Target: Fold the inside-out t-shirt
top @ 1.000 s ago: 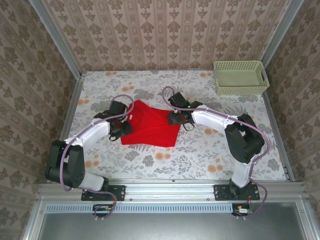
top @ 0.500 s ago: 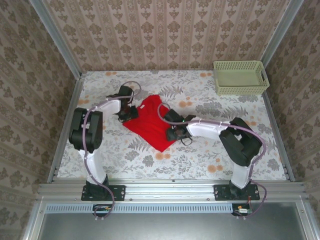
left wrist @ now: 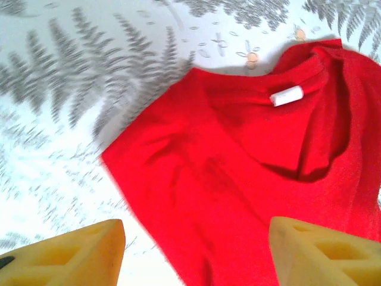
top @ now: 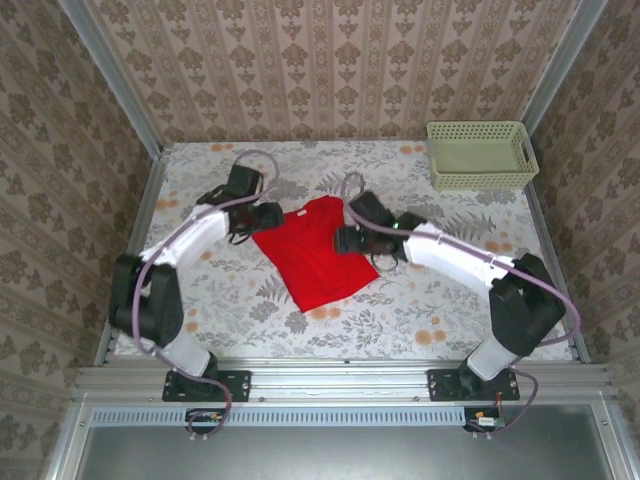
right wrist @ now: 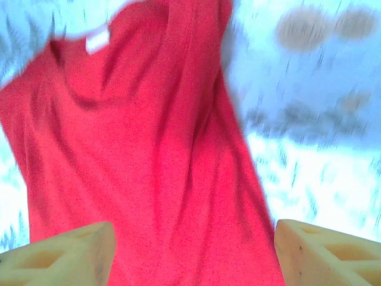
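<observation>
Just t-shirt [top: 315, 255], green basket, floral tablecloth [top: 430, 310], patterned walls [top: 330, 70]

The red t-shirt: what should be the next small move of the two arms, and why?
Probably lower both grippers onto the collar end and pinch it there. The t-shirt lies flat as a compact slanted shape, its white label showing. The left gripper and the right gripper hang over that end, jaws open, holding nothing.

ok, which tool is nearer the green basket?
The right tool, at the t-shirt's basket-side edge; the left tool sits across it, farther from the basket.
</observation>
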`<action>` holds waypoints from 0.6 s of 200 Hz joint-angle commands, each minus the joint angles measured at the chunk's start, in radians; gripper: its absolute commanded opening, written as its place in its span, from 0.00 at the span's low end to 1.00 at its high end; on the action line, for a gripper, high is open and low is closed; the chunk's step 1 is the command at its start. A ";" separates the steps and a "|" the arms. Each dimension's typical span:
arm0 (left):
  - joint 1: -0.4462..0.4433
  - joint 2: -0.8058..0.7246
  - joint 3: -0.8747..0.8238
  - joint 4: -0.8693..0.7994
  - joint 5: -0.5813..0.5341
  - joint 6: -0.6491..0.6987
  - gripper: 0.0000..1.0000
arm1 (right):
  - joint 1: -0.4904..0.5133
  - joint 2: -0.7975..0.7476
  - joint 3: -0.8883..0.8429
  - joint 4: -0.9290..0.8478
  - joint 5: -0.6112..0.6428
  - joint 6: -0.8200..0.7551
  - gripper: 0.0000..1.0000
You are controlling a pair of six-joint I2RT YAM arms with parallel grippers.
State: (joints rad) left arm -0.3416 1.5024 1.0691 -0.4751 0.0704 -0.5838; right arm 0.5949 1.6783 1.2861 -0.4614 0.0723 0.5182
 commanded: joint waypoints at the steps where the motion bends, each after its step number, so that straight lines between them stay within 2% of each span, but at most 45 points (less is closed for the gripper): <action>1: 0.021 -0.039 -0.162 0.137 0.051 -0.154 0.67 | -0.058 0.158 0.128 -0.044 -0.079 -0.123 0.74; 20: 0.034 -0.019 -0.218 0.226 0.097 -0.184 0.69 | -0.104 0.290 0.256 -0.058 -0.133 -0.164 0.74; 50: 0.063 0.086 -0.213 0.346 0.173 -0.202 0.68 | -0.130 0.458 0.428 -0.113 -0.156 -0.209 0.74; 81: 0.066 0.184 -0.163 0.378 0.185 -0.202 0.65 | -0.141 0.558 0.515 -0.128 -0.181 -0.213 0.73; 120: 0.065 0.291 -0.096 0.400 0.217 -0.190 0.61 | -0.138 0.657 0.602 -0.154 -0.270 -0.201 0.72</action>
State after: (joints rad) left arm -0.2722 1.7115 0.9184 -0.1951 0.2268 -0.7681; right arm 0.4549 2.2753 1.8107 -0.5606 -0.1188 0.3313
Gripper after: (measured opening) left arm 0.624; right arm 0.726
